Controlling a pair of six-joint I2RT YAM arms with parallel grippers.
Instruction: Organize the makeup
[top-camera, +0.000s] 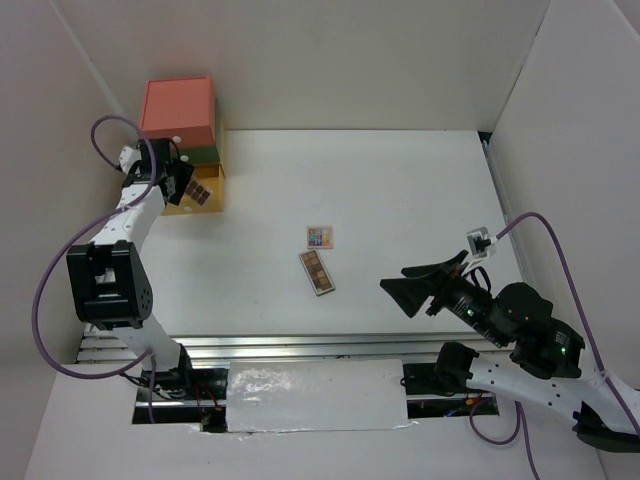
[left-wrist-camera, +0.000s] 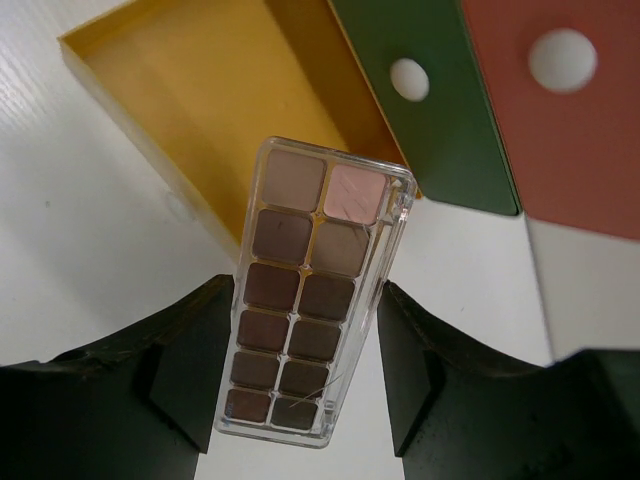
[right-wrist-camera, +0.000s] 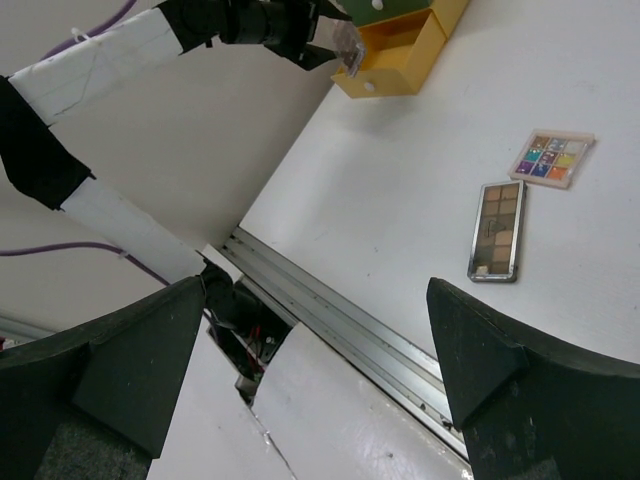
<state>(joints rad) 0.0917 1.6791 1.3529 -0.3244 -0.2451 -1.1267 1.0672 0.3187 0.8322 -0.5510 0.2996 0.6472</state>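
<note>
Two arms, two very different jobs. Far left, the left gripper (left-wrist-camera: 305, 355) was clamped on a clear-cased rectangular palette of pink and brown shades (left-wrist-camera: 315, 290), pinching its long sides. The long axis pointed straight out from the fingers toward the open yellow drawer (left-wrist-camera: 180, 90) at the foot of the coral, green and yellow stacked box (top-camera: 178, 110), and the far end overlapped the drawer's edge, so the drop looked to need only a short reach forward. On the white table (top-camera: 400, 180) lay a small square multicolour palette (top-camera: 320, 237) and, just beside it, a long brown palette (top-camera: 317, 272). Far right, the right gripper (top-camera: 415, 280) hung empty, jaws wide apart, the nearer arm for those two.
</note>
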